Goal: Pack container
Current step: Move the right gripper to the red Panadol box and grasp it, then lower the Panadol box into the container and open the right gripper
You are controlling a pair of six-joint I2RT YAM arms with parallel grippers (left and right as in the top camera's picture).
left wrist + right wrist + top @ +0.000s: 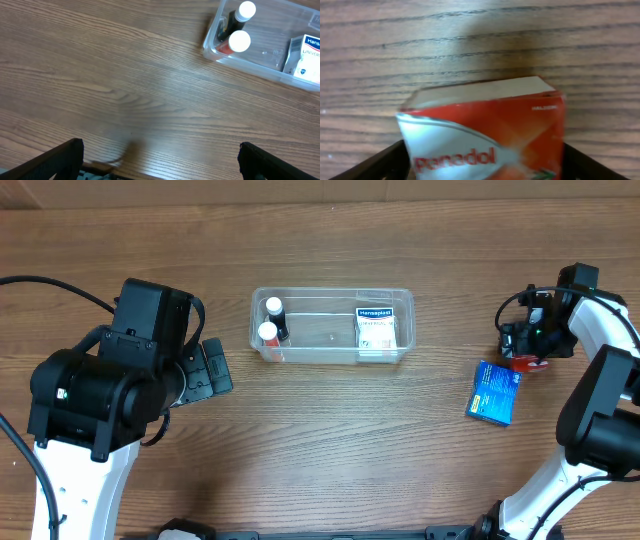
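The clear container (332,292) stands at the table's back centre. It holds two white-capped bottles (271,319) at its left end and a white Hansaplast box (376,328) at its right end. It also shows in the left wrist view (260,70) with the bottles (240,41). My left gripper (215,368) is open and empty, to the left of the container, over bare table (160,160). My right gripper (528,350) is at the far right. Its fingers are closing around a red and white Panadol box (485,130), which is small and red in the overhead view (527,363).
A blue box (494,392) lies flat on the wooden table, just front-left of my right gripper. Black cables run along the left arm at the table's left side.
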